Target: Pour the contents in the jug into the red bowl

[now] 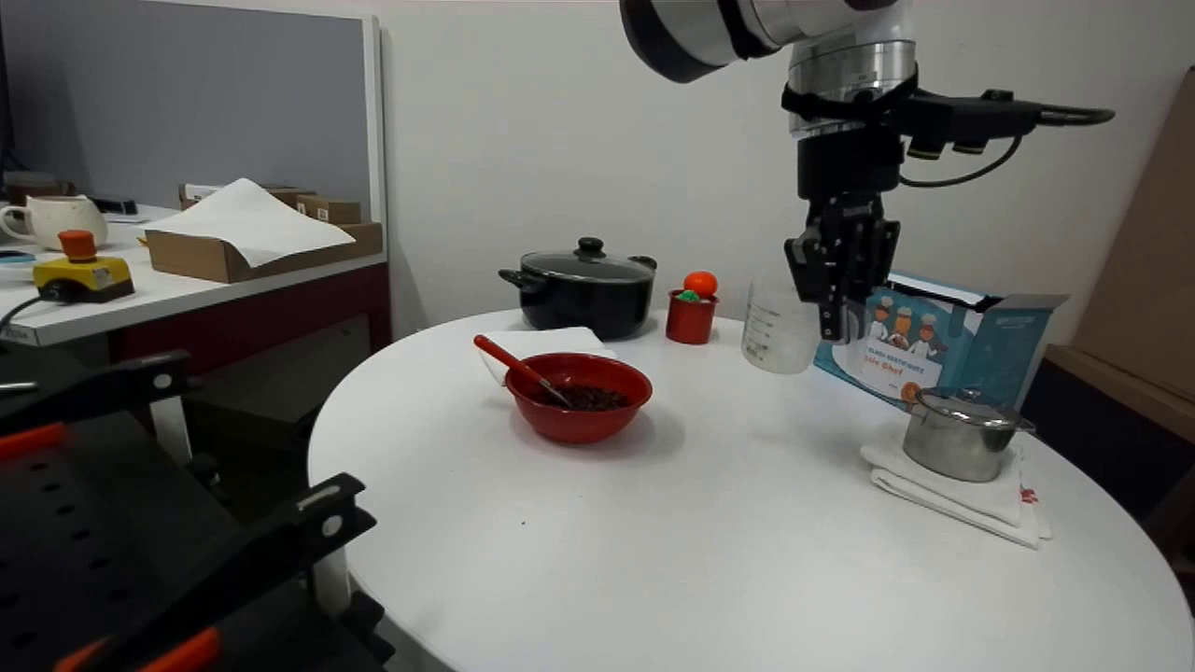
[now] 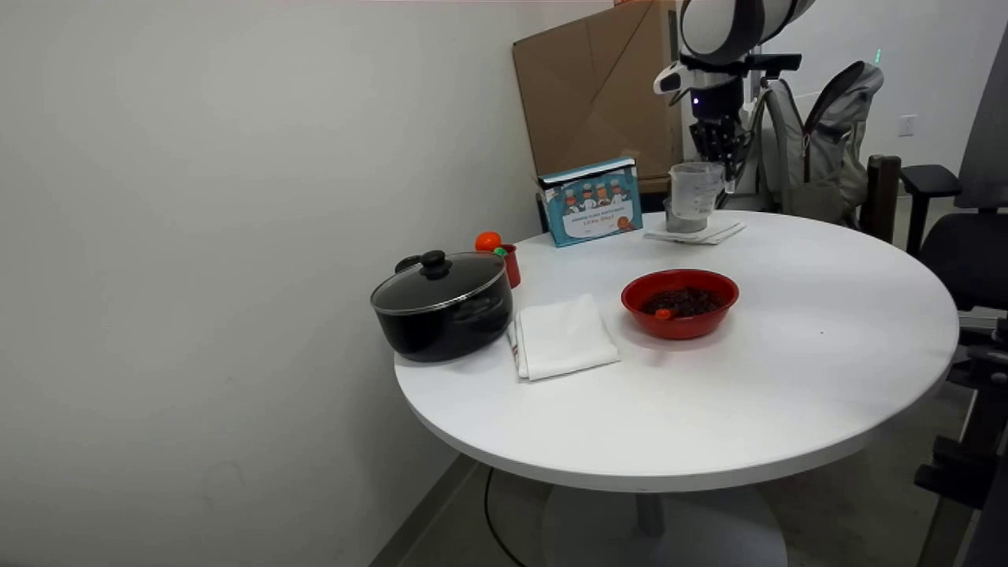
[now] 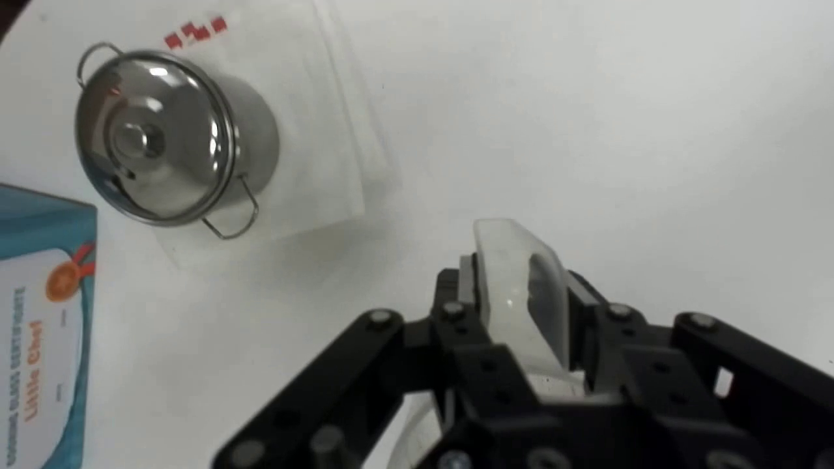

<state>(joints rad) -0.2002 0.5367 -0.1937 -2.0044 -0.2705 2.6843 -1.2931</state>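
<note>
The see-through jug (image 1: 777, 329) hangs nearly upright above the white table, left of the silver pot in this exterior view. It also shows in an exterior view (image 2: 693, 193), in front of the silver pot. My gripper (image 1: 829, 322) is shut on the jug's side handle, which shows between the fingers (image 3: 521, 293) in the wrist view. The jug's body is mostly hidden there and its contents cannot be made out. The red bowl (image 1: 579, 425) stands on the table, apart from the jug, holding dark bits and a red-handled utensil (image 1: 512, 360). The bowl also shows in an exterior view (image 2: 679, 327).
A silver lidded pot (image 1: 957, 441) sits on a folded white cloth (image 1: 971, 509). A blue box (image 1: 920, 341) stands behind it. A black lidded pot (image 1: 588, 297) and a small red cup (image 1: 691, 320) are at the back. Another white cloth (image 2: 563, 339) lies near the bowl.
</note>
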